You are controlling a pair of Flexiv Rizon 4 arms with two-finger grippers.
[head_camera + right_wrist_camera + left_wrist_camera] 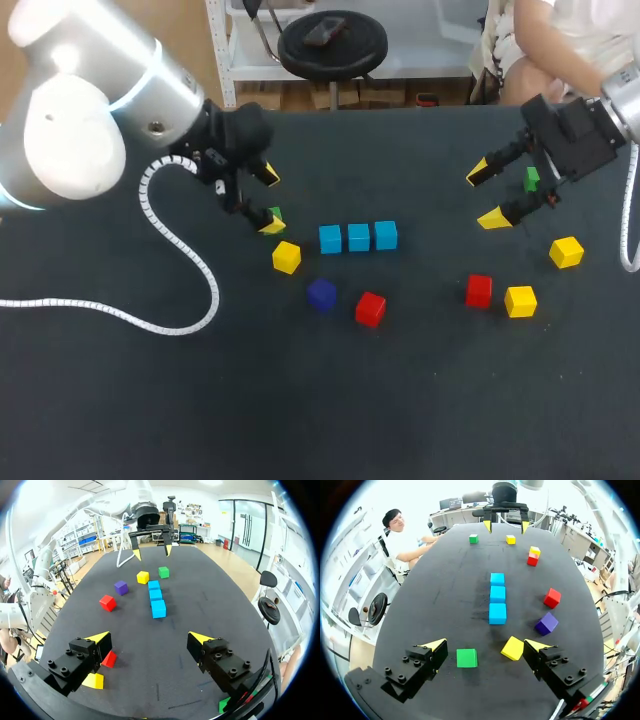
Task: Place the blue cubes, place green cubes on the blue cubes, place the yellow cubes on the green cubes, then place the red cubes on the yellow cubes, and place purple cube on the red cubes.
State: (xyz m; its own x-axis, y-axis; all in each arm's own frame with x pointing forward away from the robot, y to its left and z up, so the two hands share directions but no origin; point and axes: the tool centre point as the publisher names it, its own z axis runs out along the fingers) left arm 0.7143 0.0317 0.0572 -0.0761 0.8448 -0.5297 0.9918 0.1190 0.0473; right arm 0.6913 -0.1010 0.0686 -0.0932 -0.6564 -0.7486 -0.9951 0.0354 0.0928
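The left gripper (486,647) is wide open and holds nothing. A small green cube (466,658) sits on the black table (445,580) between its 2 yellow-tipped fingers, closer to 1 of them, while a yellow cube (512,648) lies just beside the other. The row of 3 blue cubes (497,594) lies straight ahead, its long axis running away from this gripper. The right gripper (149,639), also open and empty, is well apart, so I judge the left arm the nearer for this cube.
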